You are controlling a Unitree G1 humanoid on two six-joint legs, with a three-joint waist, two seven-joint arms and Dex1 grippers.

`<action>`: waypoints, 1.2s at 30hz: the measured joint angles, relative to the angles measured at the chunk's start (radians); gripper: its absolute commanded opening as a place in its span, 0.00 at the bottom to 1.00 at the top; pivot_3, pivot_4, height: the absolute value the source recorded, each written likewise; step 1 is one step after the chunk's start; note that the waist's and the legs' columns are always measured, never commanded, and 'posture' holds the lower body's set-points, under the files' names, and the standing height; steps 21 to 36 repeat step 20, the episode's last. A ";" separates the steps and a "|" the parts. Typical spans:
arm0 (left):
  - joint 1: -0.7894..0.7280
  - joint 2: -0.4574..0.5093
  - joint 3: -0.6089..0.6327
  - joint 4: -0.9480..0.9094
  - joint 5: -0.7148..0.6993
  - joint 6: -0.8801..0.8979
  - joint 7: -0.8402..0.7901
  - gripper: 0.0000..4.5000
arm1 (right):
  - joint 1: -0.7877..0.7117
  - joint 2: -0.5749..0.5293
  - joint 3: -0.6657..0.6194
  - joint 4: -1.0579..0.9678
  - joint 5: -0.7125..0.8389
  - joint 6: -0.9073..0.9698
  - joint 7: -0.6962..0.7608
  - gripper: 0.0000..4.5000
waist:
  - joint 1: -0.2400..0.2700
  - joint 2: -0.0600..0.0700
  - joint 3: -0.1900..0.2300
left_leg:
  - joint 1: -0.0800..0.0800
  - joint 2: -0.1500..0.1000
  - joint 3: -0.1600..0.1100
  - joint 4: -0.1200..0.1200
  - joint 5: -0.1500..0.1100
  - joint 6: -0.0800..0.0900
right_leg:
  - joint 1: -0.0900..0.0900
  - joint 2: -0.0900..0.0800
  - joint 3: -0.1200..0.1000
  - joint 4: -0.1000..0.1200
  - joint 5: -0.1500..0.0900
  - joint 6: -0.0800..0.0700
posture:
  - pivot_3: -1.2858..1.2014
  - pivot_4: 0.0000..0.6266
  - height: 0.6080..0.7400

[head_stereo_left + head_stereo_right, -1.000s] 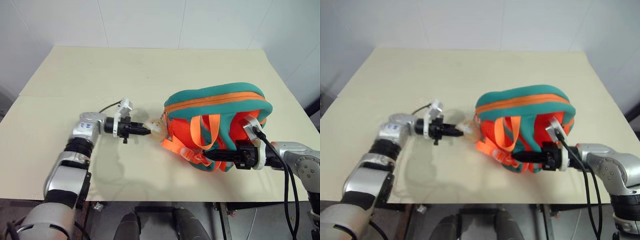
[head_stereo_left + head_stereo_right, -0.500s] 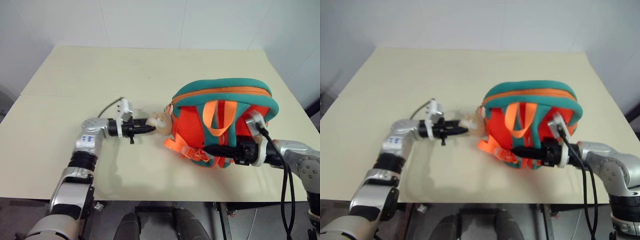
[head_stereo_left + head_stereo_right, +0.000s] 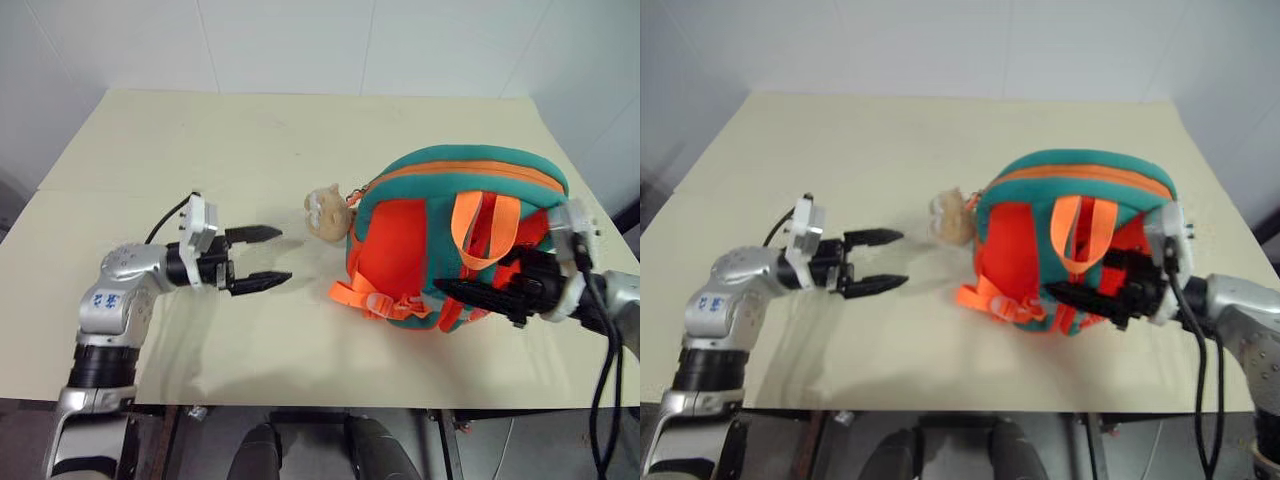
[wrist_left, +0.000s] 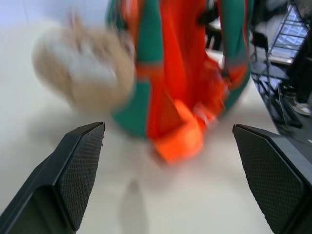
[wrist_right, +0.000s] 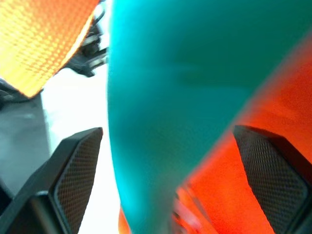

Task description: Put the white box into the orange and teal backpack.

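Note:
The orange and teal backpack (image 3: 440, 235) stands on the table at the right, its straps facing me and its zipper line closed along the top. Its beige plush cat head (image 3: 325, 212) hangs off its left side. My left gripper (image 3: 280, 256) is open, a short gap left of the cat head, with nothing between its fingers; the left wrist view shows the cat head (image 4: 83, 68) and the backpack (image 4: 180, 73) ahead. My right gripper (image 3: 470, 280) is open at the backpack's lower right, and the teal edging (image 5: 165, 97) lies loose between its wide jaws. The white box is hidden.
The beige table (image 3: 250, 140) has bare room behind and to the left of the backpack. Its front edge (image 3: 300, 402) runs just below my arms. White walls stand behind the table.
Both grippers have opened. The left one let go of the cat head and drew back to the left. The right one released the backpack's lower edge; the backpack has shifted right.

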 measured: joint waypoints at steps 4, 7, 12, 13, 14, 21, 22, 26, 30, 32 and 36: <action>0.038 0.002 0.011 -0.058 -0.007 0.011 0.034 0.99 | 0.143 -0.021 -0.115 -0.001 -0.040 -0.036 0.030 1.00 | 0.009 0.000 0.000 | 0.000 0.000 0.000 0.001 0.000 0.000 | 0.002 0.000 0.000 -0.002 0.000 0.000 | 0.52 0.24 1.00; 0.066 0.023 0.051 -0.090 -0.010 -0.021 0.042 0.99 | 0.243 -0.024 -0.161 -0.004 -0.138 -0.137 0.063 1.00 | 0.008 0.000 0.000 | 0.002 0.000 0.002 0.000 0.000 0.000 | 0.002 0.000 0.000 -0.004 0.000 0.000 | 0.52 0.24 1.00; 0.128 0.061 0.100 -0.102 -0.009 -0.096 0.032 0.99 | 0.325 -0.012 -0.196 -0.007 -0.210 -0.262 0.098 1.00 | -0.006 0.000 0.000 | 0.002 0.001 0.003 0.000 0.000 0.000 | 0.003 0.000 0.001 -0.004 0.000 0.000 | 0.52 0.24 1.00; 0.128 0.065 0.110 -0.102 -0.012 -0.097 0.032 0.99 | 0.332 -0.009 -0.196 -0.006 -0.221 -0.281 0.106 1.00 | -0.006 0.000 0.000 | 0.002 0.001 0.003 0.000 0.000 0.000 | 0.003 0.000 0.001 -0.004 0.000 0.000 | 0.52 0.24 1.00; 0.130 0.073 0.118 -0.103 -0.015 -0.097 0.030 0.99 | 0.333 -0.005 -0.191 -0.003 -0.233 -0.303 0.111 1.00 | -0.006 0.000 0.000 | 0.002 0.001 0.003 0.000 0.000 0.000 | 0.003 0.000 0.001 -0.004 0.000 0.000 | 0.52 0.24 1.00; 0.174 0.095 0.129 -0.115 -0.024 -0.098 0.024 0.99 | 0.296 0.000 -0.095 0.086 -0.296 -0.389 0.146 1.00 | -0.009 0.000 0.000 | 0.003 0.001 0.004 0.000 0.000 0.000 | 0.003 0.000 0.002 -0.004 0.000 0.000 | 0.52 0.24 1.00; 0.174 0.095 0.129 -0.115 -0.024 -0.098 0.024 0.99 | 0.296 0.000 -0.095 0.086 -0.296 -0.389 0.146 1.00 | -0.009 0.000 0.000 | 0.003 0.001 0.004 0.000 0.000 0.000 | 0.003 0.000 0.002 -0.004 0.000 0.000 | 0.52 0.24 1.00; 0.174 0.095 0.129 -0.115 -0.024 -0.098 0.024 0.99 | 0.296 0.000 -0.095 0.086 -0.296 -0.389 0.146 1.00 | -0.009 0.000 0.000 | 0.003 0.001 0.004 0.000 0.000 0.000 | 0.003 0.000 0.002 -0.004 0.000 0.000 | 0.52 0.24 1.00; 0.174 0.095 0.129 -0.115 -0.024 -0.098 0.024 0.99 | 0.296 0.000 -0.095 0.086 -0.296 -0.389 0.146 1.00 | -0.009 0.000 0.000 | 0.003 0.001 0.004 0.000 0.000 0.000 | 0.003 0.000 0.002 -0.004 0.000 0.000 | 0.52 0.24 1.00; 0.174 0.095 0.129 -0.115 -0.024 -0.098 0.024 0.99 | 0.296 0.000 -0.095 0.086 -0.296 -0.389 0.146 1.00 | -0.009 0.000 0.000 | 0.003 0.001 0.004 0.000 0.000 0.000 | 0.003 0.000 0.002 -0.004 0.000 0.000 | 0.52 0.24 1.00; 0.174 0.095 0.129 -0.115 -0.024 -0.098 0.024 0.99 | 0.296 0.000 -0.095 0.086 -0.296 -0.389 0.146 1.00 | -0.009 0.000 0.000 | 0.003 0.001 0.004 0.000 0.000 0.000 | 0.003 0.000 0.002 -0.004 0.000 0.000 | 0.52 0.24 1.00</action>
